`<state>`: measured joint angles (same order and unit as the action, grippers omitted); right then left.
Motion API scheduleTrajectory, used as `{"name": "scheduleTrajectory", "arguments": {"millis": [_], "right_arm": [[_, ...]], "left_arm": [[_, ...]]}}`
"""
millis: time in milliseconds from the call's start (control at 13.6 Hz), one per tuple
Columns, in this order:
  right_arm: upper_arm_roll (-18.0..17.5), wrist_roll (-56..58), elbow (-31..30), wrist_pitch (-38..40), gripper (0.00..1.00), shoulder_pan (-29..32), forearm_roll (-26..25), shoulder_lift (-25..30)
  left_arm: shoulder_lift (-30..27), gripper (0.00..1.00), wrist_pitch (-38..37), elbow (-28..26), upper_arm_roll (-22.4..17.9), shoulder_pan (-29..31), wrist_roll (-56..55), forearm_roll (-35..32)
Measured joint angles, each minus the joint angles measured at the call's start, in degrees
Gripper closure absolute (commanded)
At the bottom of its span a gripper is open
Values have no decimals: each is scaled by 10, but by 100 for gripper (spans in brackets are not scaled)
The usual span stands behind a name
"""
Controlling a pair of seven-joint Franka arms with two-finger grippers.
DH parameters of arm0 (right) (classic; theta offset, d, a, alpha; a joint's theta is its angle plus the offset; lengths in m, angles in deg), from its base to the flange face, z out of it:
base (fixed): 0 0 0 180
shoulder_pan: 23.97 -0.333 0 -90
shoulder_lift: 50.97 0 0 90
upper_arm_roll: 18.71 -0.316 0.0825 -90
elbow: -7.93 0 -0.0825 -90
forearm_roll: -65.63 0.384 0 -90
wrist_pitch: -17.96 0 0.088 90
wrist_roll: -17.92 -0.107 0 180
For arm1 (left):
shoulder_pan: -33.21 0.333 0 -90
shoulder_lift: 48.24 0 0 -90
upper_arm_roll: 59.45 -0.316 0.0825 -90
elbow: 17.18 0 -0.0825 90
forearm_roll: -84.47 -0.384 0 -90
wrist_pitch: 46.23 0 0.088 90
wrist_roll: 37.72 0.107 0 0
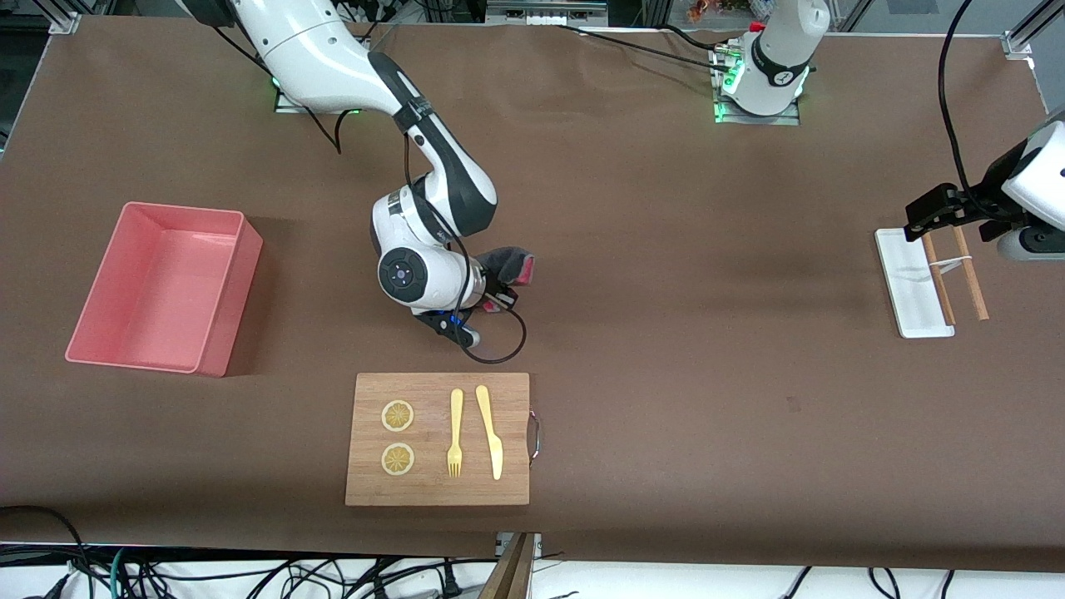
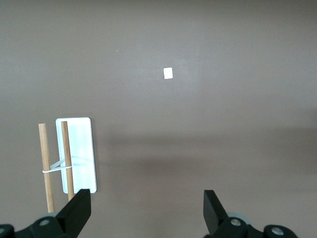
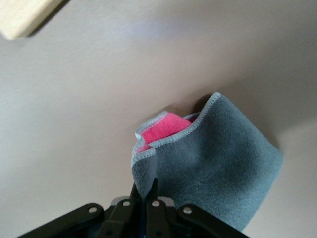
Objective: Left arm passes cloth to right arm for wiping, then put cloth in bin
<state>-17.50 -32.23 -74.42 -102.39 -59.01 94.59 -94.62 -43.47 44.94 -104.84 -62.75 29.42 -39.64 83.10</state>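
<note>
We've got a big brown surface (image 1: 666, 291) here, with the pink bin (image 1: 162, 287) sitting toward the right arm's end of it, nothing in it that we can see. Next down in size is the wooden board (image 1: 438, 438), closer to the front camera, carrying two lemon slices (image 1: 398, 437), a yellow fork (image 1: 455, 433) and a yellow knife (image 1: 489, 430). Toward the left arm's end there's a narrow white tray (image 1: 911, 283) with a pair of wooden sticks (image 1: 957, 270) running lengthwise along its side, tied with a white band.

Now the tools. The right tool (image 1: 497, 295) is over the bare surface between the board and the robot bases, and its fingers are pinched right together on an edge of the cloth (image 1: 512, 264). In the right wrist view the cloth (image 3: 213, 163) hangs folded from that pinch, grey face outward with a bit of the pink-red face peeking out of the fold.

The left tool (image 2: 143, 210) waits over the white tray's end of the surface, fingers spread wide apart with nothing between them.
</note>
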Motion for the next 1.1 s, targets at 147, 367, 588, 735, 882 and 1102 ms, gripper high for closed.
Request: {"name": "scheduleTrajectory", "arguments": {"millis": [147,367,588,735,882,1102], "right_arm": [[2,7,2,9,100,1,-8,0],[17,71,-6,99,100,20,-81,-1],[24,171,-9,173,100,81,-118,-1],[27,230,-9,203,100,116,-148,-1],[43,277,-9,227,100,132,-168,-1],[87,350,-7,255,100,132,-171,0]], "left_arm": [[2,0,0,2,-1,0,0,0],[3,0,-1,3,-3,1,0,0],[3,0,-1,3,-3,1,0,0],[3,0,-2,4,-3,1,0,0],[3,0,-2,5,-1,1,0,0],[3,0,-3,6,-1,1,0,0]]}}
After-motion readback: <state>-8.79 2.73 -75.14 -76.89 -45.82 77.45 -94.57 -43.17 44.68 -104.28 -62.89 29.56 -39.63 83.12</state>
